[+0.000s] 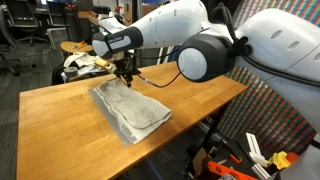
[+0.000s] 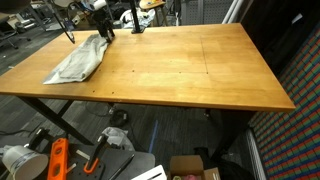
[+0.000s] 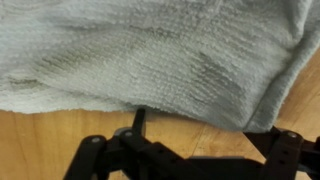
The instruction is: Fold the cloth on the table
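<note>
Wrist view: the hand (image 3: 205, 135) is spread wide apart, holding nothing, at the cloth's (image 3: 150, 50) edge above the table (image 3: 40, 130).

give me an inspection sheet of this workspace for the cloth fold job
surface: table, light wood-grain top, dark legs
job's things: cloth lies flat and folded over near one end of the table, lightly wrinkled
clutter: nothing seen on the top besides the cloth and a black post at the edge; beside the table an orange tool lies on a dark grey stand, with a box next to the stand
grippers: gripper open, low over the cloth's edge, gripping nothing; in the wrist view the edge lies just ahead of the fingers
cables: thin cable runs from the wrist to the arm, off the cloth
surroundings: white bundle with dark patches beyond the table's far end
</note>
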Tool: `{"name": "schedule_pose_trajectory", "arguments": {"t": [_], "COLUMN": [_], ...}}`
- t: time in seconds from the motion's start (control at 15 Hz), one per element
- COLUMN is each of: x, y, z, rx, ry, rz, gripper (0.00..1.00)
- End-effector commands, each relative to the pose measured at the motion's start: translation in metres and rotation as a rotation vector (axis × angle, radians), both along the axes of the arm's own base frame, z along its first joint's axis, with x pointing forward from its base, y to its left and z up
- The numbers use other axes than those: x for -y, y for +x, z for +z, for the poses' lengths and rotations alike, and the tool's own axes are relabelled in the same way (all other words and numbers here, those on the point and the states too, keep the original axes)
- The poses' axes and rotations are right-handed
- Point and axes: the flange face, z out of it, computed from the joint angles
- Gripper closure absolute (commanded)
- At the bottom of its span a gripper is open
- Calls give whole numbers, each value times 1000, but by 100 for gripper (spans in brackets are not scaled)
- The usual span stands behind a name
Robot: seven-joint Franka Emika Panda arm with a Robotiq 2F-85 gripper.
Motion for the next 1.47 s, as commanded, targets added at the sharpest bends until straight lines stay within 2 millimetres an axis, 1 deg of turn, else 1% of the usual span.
{"name": "schedule_pose_trajectory", "arguments": {"t": [0.0, 0.2, 0.33, 0.53, 0.67, 0.87, 1.0, 1.13, 1.27, 1.4], "x": [6, 10, 16, 28, 33, 36, 31, 19, 1, -19], "y": [3, -4, -13, -18, -9, 2, 9, 10, 9, 7], "z": [4, 7, 7, 7, 11, 27, 38, 50, 57, 57], "rx": [-23, -99, -192, -258, -184, -89, -18, 13, 20, 35], "ry": [-22, -38, -44, -49, -39, -28, -18, -4, 16, 17], "rz": [-3, 22, 58, 78, 39, 1, -20, -8, 23, 51], "gripper": [0, 0, 0, 0, 0, 0, 0, 0, 0, 0]}}
